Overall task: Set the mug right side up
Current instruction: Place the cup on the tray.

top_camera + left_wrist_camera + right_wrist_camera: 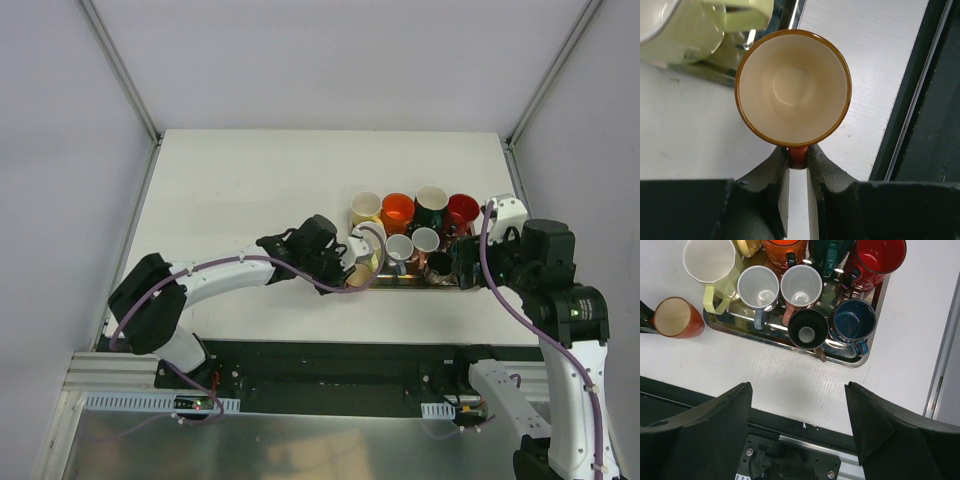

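The mug (792,87) is brown-red outside and cream inside, and its open mouth faces the left wrist camera. My left gripper (798,156) is shut on its red handle (798,159). In the top view the mug (358,277) sits just off the tray's left end, with the left gripper (338,260) beside it. The right wrist view shows the mug (677,317) tilted, mouth up and to the left. My right gripper (799,390) is open over the bare table, on the near side of the tray, with nothing between its fingers.
A shiny metal tray (772,340) holds several upright mugs: pale yellow (712,262), two white (757,287), black (808,329), blue (854,322), red (879,255), orange and dark green. The table's near edge and a black rail (790,440) lie below the right gripper.
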Action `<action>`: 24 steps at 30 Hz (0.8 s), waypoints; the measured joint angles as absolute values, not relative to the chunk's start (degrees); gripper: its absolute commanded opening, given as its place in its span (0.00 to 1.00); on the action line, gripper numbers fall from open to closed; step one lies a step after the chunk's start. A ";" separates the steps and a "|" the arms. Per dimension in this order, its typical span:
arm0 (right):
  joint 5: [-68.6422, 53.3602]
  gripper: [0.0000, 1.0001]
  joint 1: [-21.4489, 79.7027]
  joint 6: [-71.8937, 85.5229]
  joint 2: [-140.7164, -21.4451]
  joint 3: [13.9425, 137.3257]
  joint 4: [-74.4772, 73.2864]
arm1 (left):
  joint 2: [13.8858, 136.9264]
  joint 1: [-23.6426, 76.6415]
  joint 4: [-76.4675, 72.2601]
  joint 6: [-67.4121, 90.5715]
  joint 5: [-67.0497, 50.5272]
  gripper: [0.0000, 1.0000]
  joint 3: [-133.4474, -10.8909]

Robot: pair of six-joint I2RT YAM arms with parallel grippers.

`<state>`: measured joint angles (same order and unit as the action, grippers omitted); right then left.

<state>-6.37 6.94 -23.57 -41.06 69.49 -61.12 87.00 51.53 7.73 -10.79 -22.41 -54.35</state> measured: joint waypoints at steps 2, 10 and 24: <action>-6.33 0.81 6.94 -23.59 -40.88 69.49 -61.12 | 88.64 52.12 7.51 -11.53 -22.72 0.00 -56.40; -6.20 0.81 6.94 -23.59 -39.68 69.25 -60.99 | 94.21 54.83 7.75 -13.13 -22.85 0.00 -61.17; -5.54 0.81 6.72 -23.57 -37.08 67.51 -60.73 | 101.82 57.41 6.96 -13.23 -13.17 0.00 -66.02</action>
